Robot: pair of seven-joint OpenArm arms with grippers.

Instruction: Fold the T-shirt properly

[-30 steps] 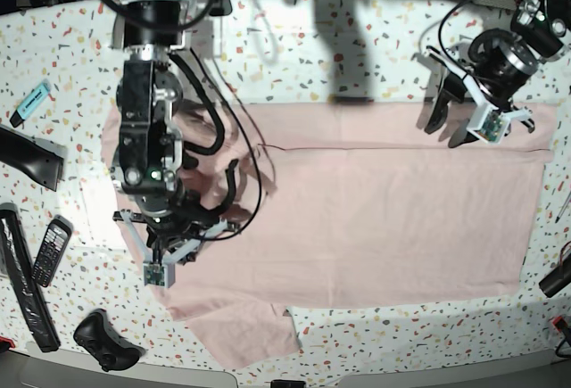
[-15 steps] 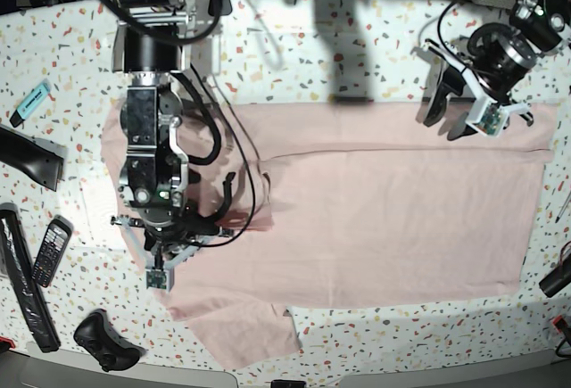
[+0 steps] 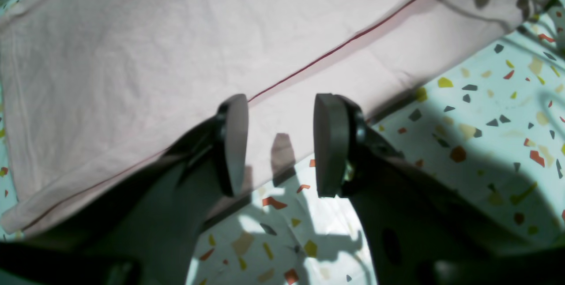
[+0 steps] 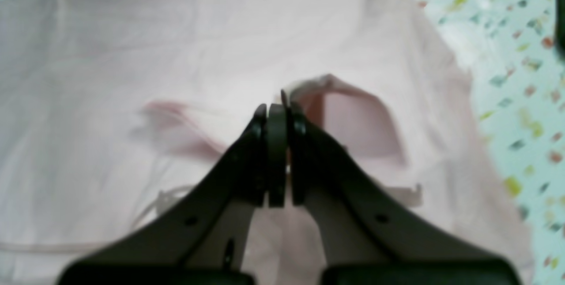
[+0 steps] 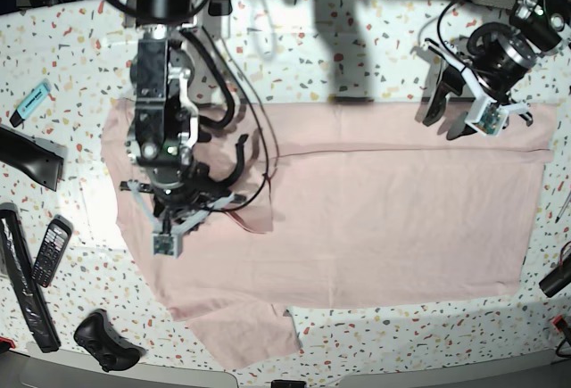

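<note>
- Long axis of T-shirt [image 5: 375, 201] runs along the worktop [image 5: 294, 40], side to side.
- Right gripper [image 4: 277, 113], nearer, pinched tight on a collar-end fold.
- Left gripper [image 3: 276, 144], wide and empty, hovering over the far edge.

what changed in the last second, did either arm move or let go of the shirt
The right end effector, shut on a fold of the T-shirt, moved toward the far side of the table in the base view, dragging that pinched fabric with it. The left end effector shifted only slightly at the far edge of the shirt, open and holding nothing. The rest of the shirt lies as before.
</note>
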